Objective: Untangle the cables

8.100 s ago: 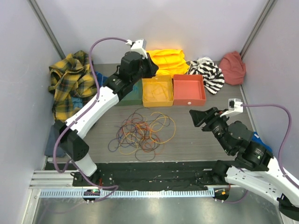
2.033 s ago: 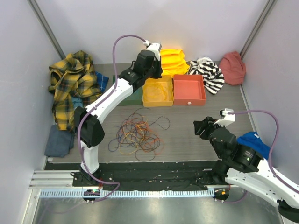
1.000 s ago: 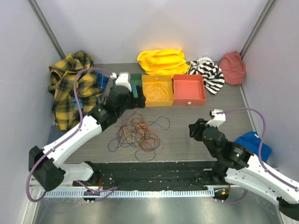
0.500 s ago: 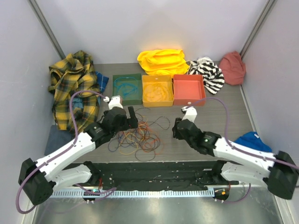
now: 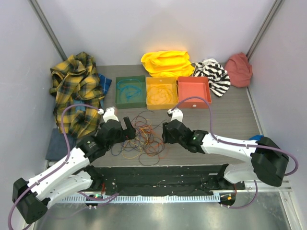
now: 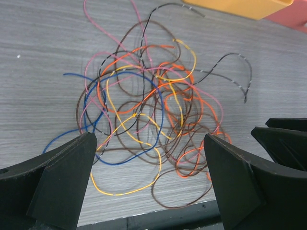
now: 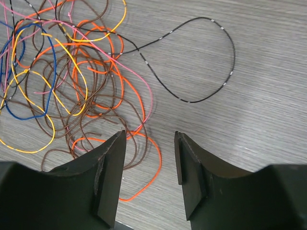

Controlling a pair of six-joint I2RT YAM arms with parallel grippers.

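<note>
- Top external view: the cables (image 5: 143, 136) are seen lying in one tangled bunch on the table, in front of the green tray (image 5: 130, 92) and the yellow tray (image 5: 161, 93), with the left gripper (image 5: 128, 128) at the bunch's left edge and the right gripper (image 5: 165, 134) at its right edge.
- The left gripper's jaws are spread wide over the heap in the left wrist view, and nothing is held between them; the jaws of the right gripper (image 7: 148, 143) are parted less widely and are likewise empty.
- Several strands could be pinched at once, since orange, brown and pink loops cross closely below the right fingers; the whole bunch would then be dragged and the knots drawn tighter.
- A single thin strand lying flat on the table could be missed or let slip by the pads.
- A collision between the two grippers is judged possible, as they are brought close across a narrow heap.
- The loose speckled black loop (image 7: 211, 62) is judged the safer strand to take.
</note>
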